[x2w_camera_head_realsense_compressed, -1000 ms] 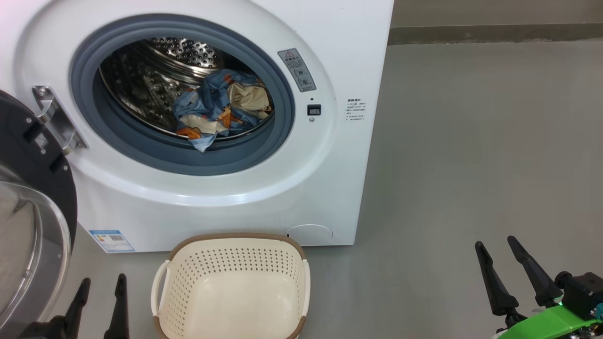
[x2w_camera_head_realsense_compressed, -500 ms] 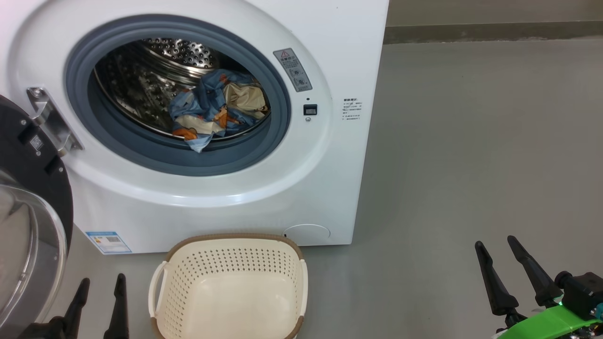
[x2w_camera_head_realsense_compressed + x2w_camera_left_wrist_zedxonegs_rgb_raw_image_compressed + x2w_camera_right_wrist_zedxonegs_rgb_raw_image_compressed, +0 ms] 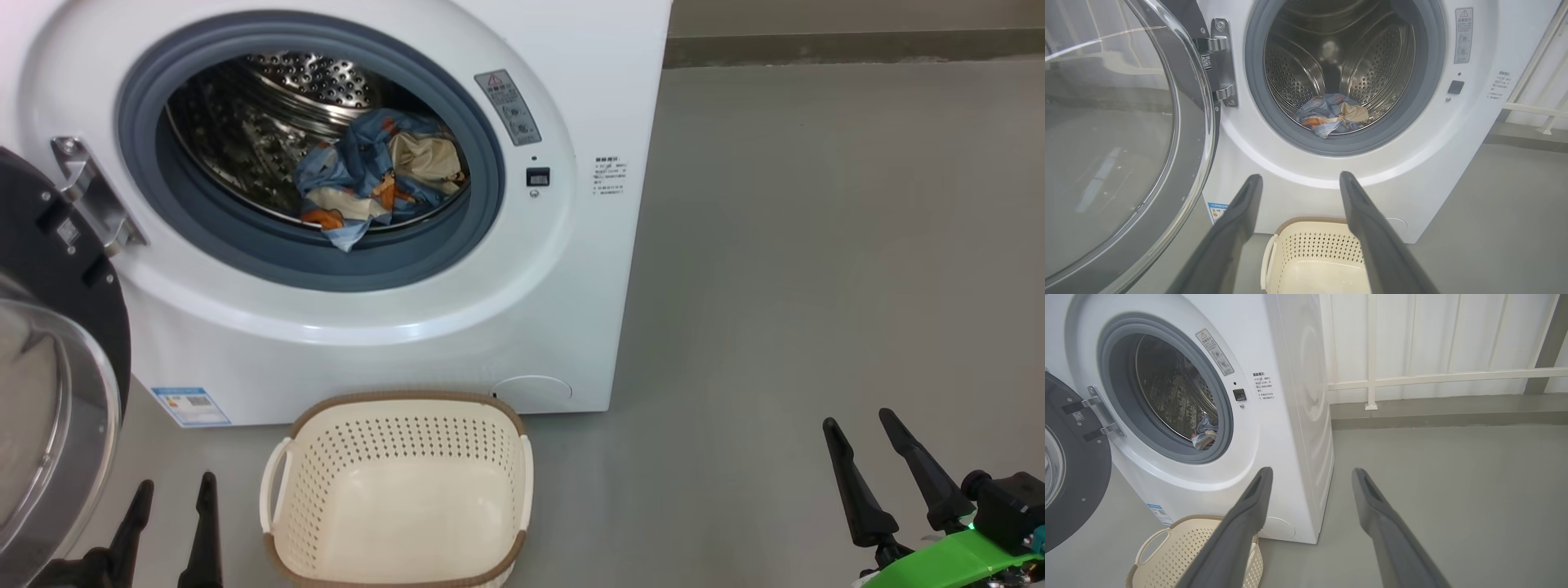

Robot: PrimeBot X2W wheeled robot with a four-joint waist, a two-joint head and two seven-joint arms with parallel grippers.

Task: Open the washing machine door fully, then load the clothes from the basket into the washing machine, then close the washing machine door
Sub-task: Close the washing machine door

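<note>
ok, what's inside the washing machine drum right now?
One bundle of clothes, blue print with cream cloth, low at the front of the drum, one corner drooping onto the grey seal. Whatever lies under the bundle is covered.

head camera angled down, both wrist cameras facing washing machine

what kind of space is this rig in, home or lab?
Probably a laundry or utility corner, possibly a test bay: a white front-loading washing machine with clothes inside, an empty basket before it, bare grey floor and a white panelled wall.
</note>
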